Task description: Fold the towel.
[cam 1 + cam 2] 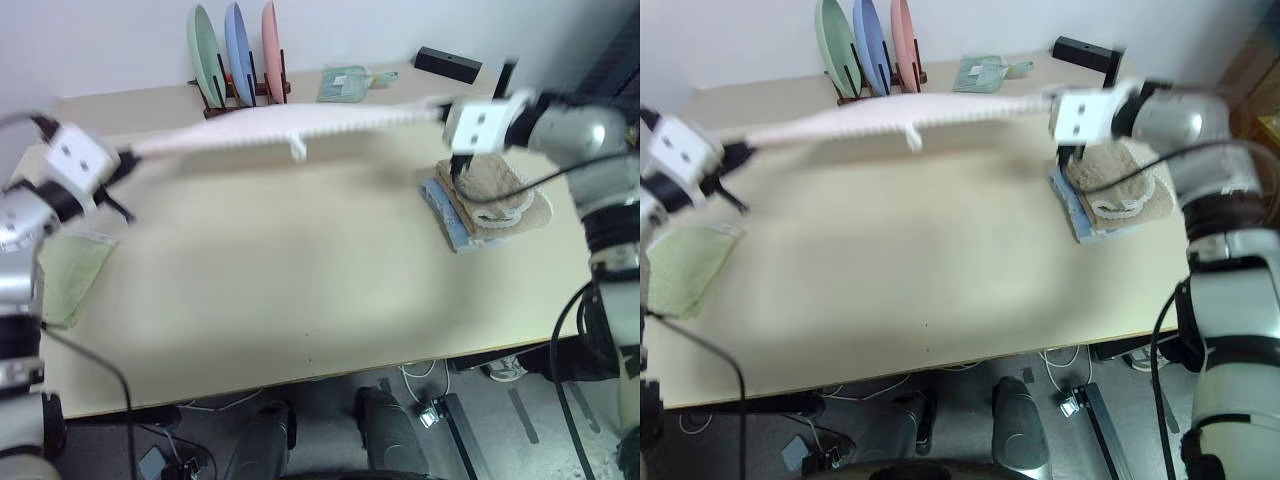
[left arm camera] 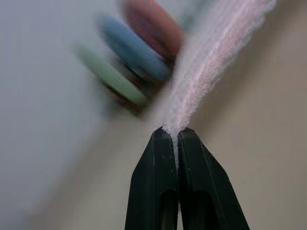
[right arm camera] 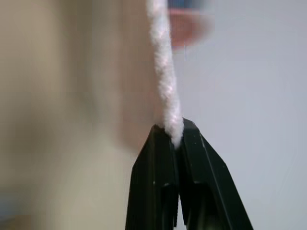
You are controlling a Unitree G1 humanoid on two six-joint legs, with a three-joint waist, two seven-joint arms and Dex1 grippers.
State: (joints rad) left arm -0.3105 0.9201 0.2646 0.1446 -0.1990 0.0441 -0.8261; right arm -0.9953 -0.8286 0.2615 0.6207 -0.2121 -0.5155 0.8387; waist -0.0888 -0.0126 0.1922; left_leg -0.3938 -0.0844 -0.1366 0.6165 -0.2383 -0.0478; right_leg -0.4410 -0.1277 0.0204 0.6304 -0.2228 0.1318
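Observation:
The pale pink towel [image 1: 290, 124] hangs stretched in the air above the far part of the table, seen edge-on as a long strip with a white scalloped edge and a small loop dangling near its middle. My left gripper [image 1: 122, 168] is shut on its left end, and the left wrist view shows the fluffy cloth [image 2: 206, 72] pinched between the black fingers [image 2: 153, 187]. My right gripper [image 1: 448, 112] is shut on the right end, where the towel [image 3: 165, 91] rises from between its fingers [image 3: 201, 187].
A stack of folded towels, beige over blue [image 1: 495, 200], lies at the table's right under my right arm. A light green folded towel [image 1: 70, 275] sits at the left edge. A rack with green, blue and pink plates [image 1: 235, 50], a small green dustpan [image 1: 345, 82] and a black box [image 1: 448, 64] stand along the back.

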